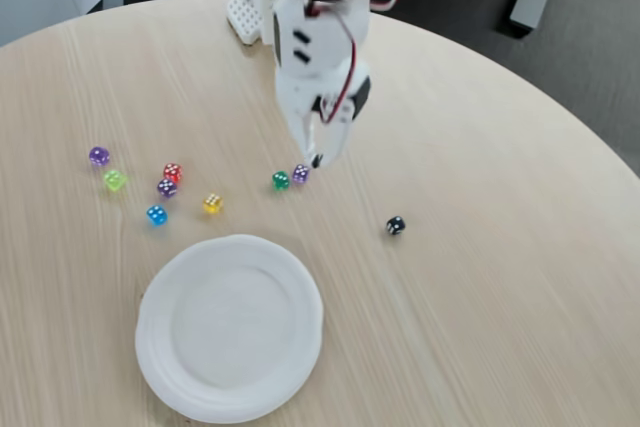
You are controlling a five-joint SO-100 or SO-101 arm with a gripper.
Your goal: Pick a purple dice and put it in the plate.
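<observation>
I am hanging my end effector (315, 159) over the round wooden surface (480, 147), its tips just beside a purple dice (301, 174) that is sitting next to a green dice (281, 180). My fingers are closed. 2 more purple dice (167, 187) (98, 156) are lying to the left in the fixed view. The plate (229, 327) is resting nearer the camera, holding nothing. No readable writing is showing.
</observation>
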